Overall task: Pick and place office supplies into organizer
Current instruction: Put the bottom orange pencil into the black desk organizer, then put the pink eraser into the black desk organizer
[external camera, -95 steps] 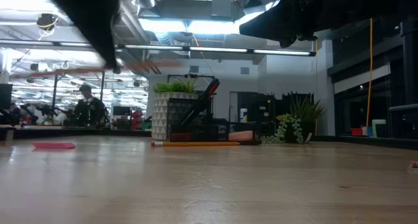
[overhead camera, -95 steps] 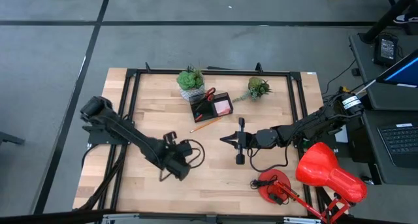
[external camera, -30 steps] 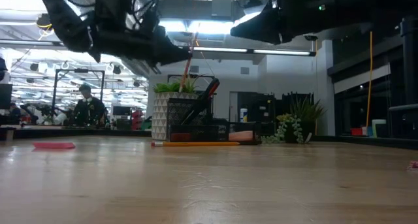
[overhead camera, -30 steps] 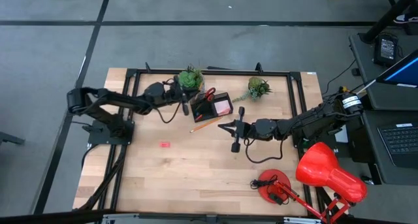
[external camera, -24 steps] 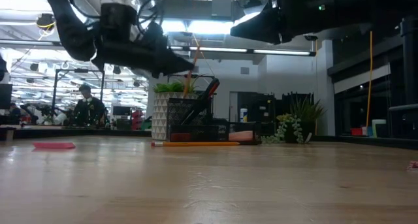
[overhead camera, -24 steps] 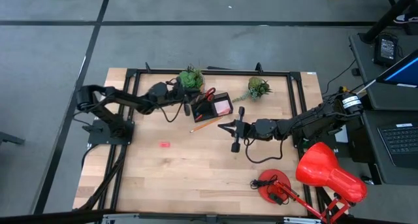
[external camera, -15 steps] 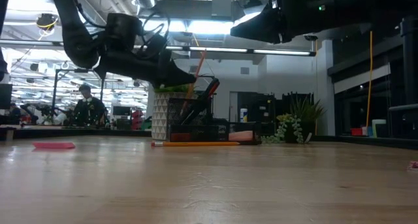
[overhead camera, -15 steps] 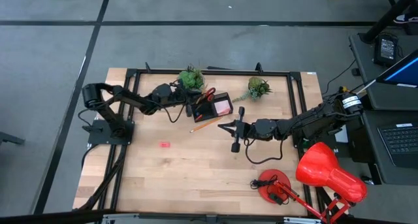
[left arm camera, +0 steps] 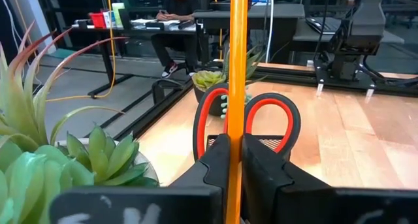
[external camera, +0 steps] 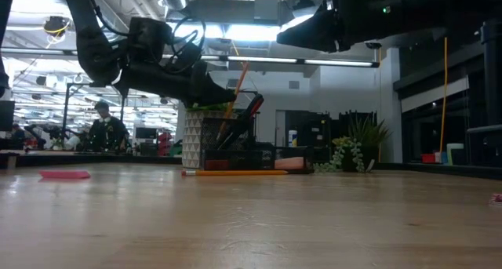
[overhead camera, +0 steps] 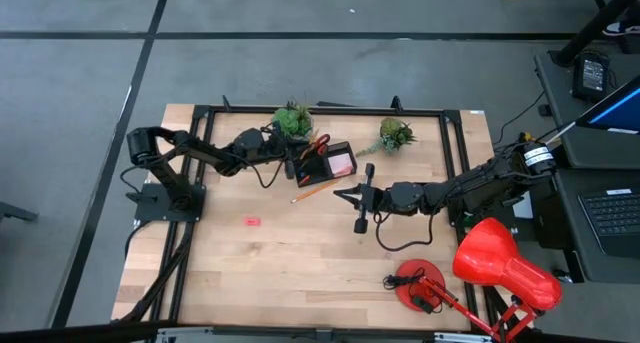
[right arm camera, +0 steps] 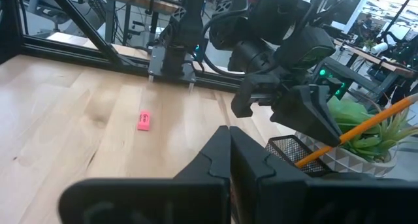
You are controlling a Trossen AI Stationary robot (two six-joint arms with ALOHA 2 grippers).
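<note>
- Organizer [overhead camera: 322,163] sat at the desk's [overhead camera: 300,263] far side, its compartments partly hidden under the left claw [overhead camera: 291,167].
- Left claw pinched an orange pencil [left arm camera: 236,87], upright above the scissors [left arm camera: 247,123].
- Right claw [overhead camera: 363,205] hovered mid-desk, closed, empty.

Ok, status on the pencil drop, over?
Left gripper shut on orange pencil, over the organizer. Right gripper shut, empty, mid-table. Second pencil and pink eraser loose on table. Nothing blocking.
</note>
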